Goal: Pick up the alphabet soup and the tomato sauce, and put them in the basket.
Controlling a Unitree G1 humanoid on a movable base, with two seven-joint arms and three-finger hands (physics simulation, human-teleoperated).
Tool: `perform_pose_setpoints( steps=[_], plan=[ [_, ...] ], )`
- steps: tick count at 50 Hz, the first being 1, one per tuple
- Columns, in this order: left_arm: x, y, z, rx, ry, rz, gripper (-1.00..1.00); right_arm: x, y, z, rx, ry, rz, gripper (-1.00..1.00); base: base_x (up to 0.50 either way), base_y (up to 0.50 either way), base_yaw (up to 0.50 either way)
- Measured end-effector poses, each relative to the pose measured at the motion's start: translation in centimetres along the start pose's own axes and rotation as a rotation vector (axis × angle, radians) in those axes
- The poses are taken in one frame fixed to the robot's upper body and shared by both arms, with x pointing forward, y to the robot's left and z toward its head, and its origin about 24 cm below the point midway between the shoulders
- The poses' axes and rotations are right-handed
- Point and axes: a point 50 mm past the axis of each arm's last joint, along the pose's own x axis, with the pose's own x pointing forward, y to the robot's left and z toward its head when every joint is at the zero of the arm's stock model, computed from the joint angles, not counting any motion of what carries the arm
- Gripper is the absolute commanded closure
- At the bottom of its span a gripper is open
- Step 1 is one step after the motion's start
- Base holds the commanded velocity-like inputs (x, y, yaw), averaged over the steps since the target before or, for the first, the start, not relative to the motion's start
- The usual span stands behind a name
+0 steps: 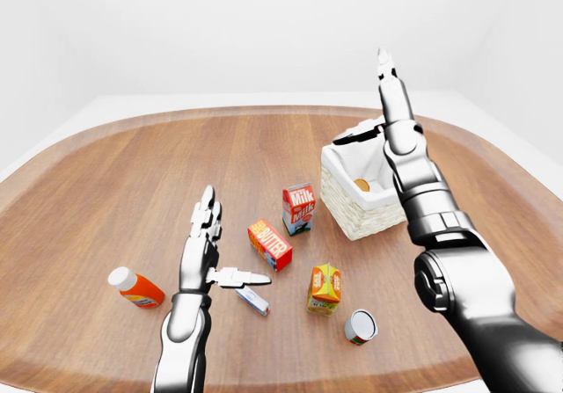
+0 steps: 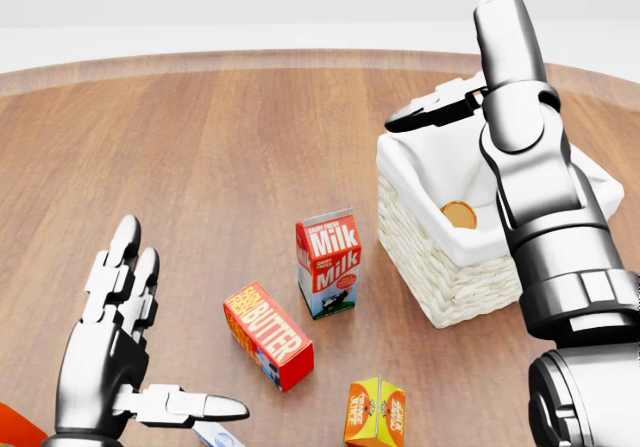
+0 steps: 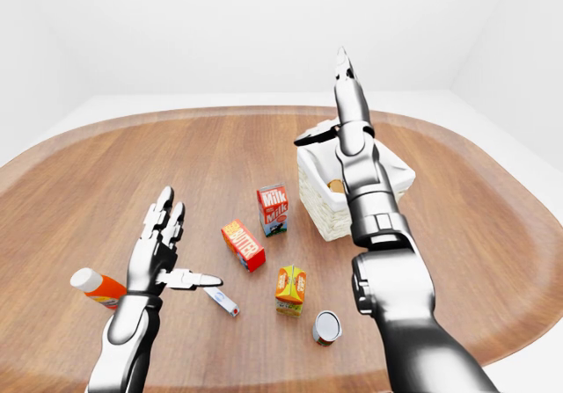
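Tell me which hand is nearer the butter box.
Left. The left hand hovers open just left of the butter box in the left-eye view; the right hand is raised open above the basket, farther away.

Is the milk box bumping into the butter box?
Apart. In the head view, bare wood shows between the milk carton and the butter box.

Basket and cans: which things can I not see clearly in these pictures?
- Basket inside, head view: the right hand and its arm cover part; only a round orange-brown top shows, label hidden.
- Can lying on the table, left-eye view: label too small to read.
- Orange bottle: cut off by the head view's bottom-left edge.
- Small tube by the left hand: print too small.
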Motion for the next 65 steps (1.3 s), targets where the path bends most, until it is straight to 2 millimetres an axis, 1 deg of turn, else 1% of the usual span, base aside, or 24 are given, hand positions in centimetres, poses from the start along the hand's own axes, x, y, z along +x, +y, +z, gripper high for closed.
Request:
perform_pose_setpoints(
  steps=[16,24,47,65],
  plan=[
    [0.0,0.0,0.0,0.0,0.001,-0.001,-1.0,-2.4,0.3,2.5,0.085,-0.121,0.019,-1.0,0.0,0.0,0.0],
    [0.0,0.0,-0.1,0.0,0.003,-0.001,-1.0,-4.0,0.3,3.2,0.121,-0.191,0.023,-1.0,0.0,0.0,0.0],
    [0.0,0.0,0.0,0.0,0.001,0.0,-1.0,-8.2,0.0,4.3,0.186,-0.322,0.019,-1.0,0.0,0.0,0.0],
    [0.0,0.0,0.0,0.0,0.001,0.0,-1.0,-11.7,-0.2,4.1,0.196,-0.363,0.017,-1.0,0.0,0.0,0.0]
  ],
)
